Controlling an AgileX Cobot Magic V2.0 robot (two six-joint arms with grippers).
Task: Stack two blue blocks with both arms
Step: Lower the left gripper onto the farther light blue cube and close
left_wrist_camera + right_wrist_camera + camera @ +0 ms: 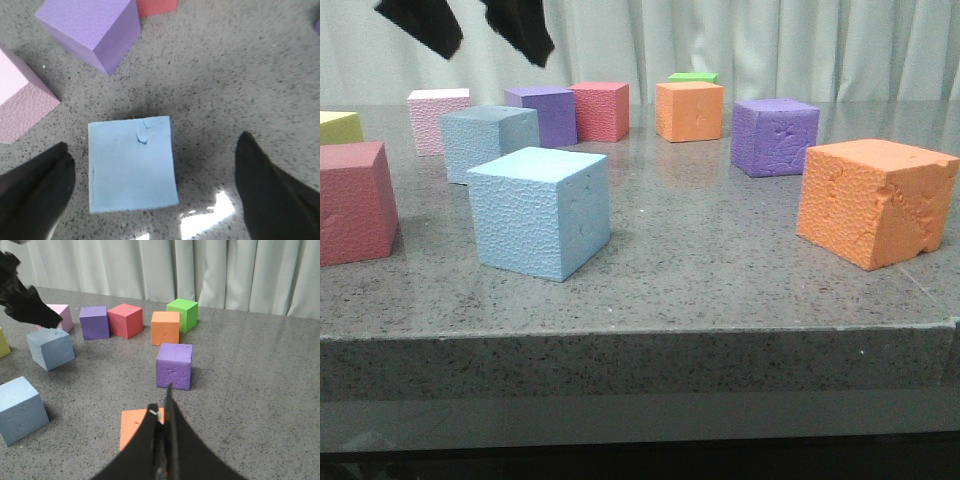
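Left gripper (150, 195) is hanging above the far blue foam cube (132, 164), jaws apart and straddling it, not touching; the cube sits nearer one finger (37, 187) than the other. Judgement: this reads as the approach for a pick, the spread being set wider than the cube so that the fingers can drop down either side.

That cube (488, 140) is sitting on the grey speckled stone worktop (720, 260) toward the far-left corner, just in front of a pale pink foam cube (437, 120) and beside a purple foam cube (544, 113). The second sky-blue foam cube (540, 210) is resting nearer the front edge, left of centre, well apart from the first. Judgement: it is likely serving as the base of the stack, though nothing shows which cube goes on which.

Right gripper (162, 440) is waiting over the right side of the worktop, jaws together and empty, above a large orange foam cube (135, 427) and near another purple foam cube (174, 366). Judgement: it is parked clear of the left arm's working area.

No brands, labels or writing are showing on any cube or on the worktop.
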